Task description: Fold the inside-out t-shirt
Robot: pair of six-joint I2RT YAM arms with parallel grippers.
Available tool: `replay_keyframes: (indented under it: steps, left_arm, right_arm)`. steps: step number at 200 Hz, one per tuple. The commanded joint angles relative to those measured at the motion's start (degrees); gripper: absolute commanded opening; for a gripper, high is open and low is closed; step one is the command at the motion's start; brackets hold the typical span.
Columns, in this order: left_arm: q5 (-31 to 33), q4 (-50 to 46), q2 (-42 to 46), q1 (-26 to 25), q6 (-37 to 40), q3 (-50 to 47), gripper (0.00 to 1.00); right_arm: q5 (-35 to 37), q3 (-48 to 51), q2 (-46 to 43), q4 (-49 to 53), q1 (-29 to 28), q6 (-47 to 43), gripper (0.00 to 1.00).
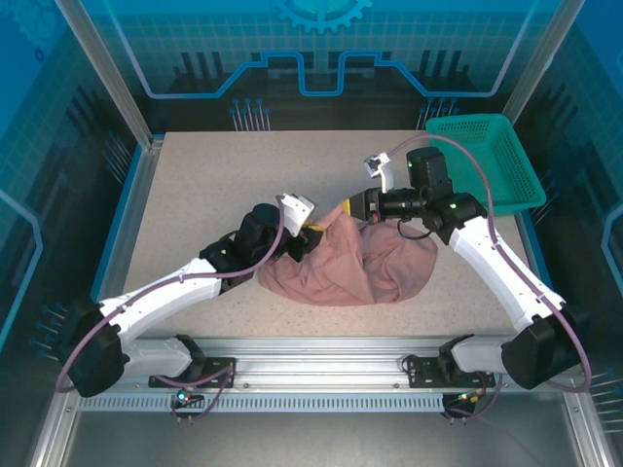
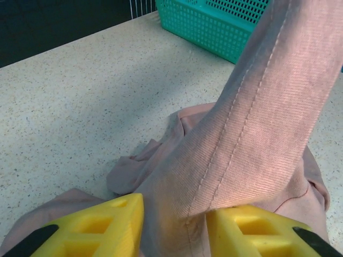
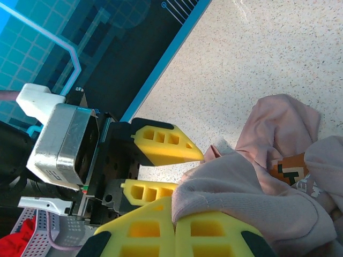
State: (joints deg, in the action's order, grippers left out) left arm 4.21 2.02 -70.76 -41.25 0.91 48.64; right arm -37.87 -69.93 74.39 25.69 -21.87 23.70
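Observation:
The salmon-pink t-shirt (image 1: pixel 362 268) lies bunched in the middle of the table, with its orange-red printed mark (image 3: pixel 292 167) showing in a fold. My right gripper (image 1: pixel 348 207) is at the shirt's upper left edge; its yellow fingers are shut (image 3: pixel 174 208) on a stitched hem of the shirt (image 3: pixel 252 187). From there a taut band of cloth (image 2: pixel 257 123) runs down between my left gripper's fingers (image 2: pixel 174 208), which stand apart on either side of it. The left gripper (image 1: pixel 313 236) is open, facing the right one (image 3: pixel 187 171) at close range.
A teal mesh basket (image 1: pixel 487 161) stands at the table's back right corner, also seen behind the cloth (image 2: pixel 214 27). Bare speckled tabletop (image 1: pixel 214 185) spreads to the left and behind the shirt. Blue enclosure walls ring the table.

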Motion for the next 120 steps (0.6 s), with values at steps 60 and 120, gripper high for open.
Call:
replay_keyframes:
  steps: [60, 120]
  left_arm:
    - [-8.27, 0.65, -2.08, 0.61, -0.81, 0.93, 0.14]
    - [-11.5, 2.29, 3.22, 1.27, -3.93, -1.45, 0.0]
  right_arm:
    - [-0.05, -1.31, 0.18, 0.72, -0.54, -0.85, 0.0]
    - [10.24, -2.99, 0.64, 7.62, -1.1, -5.02, 0.0]
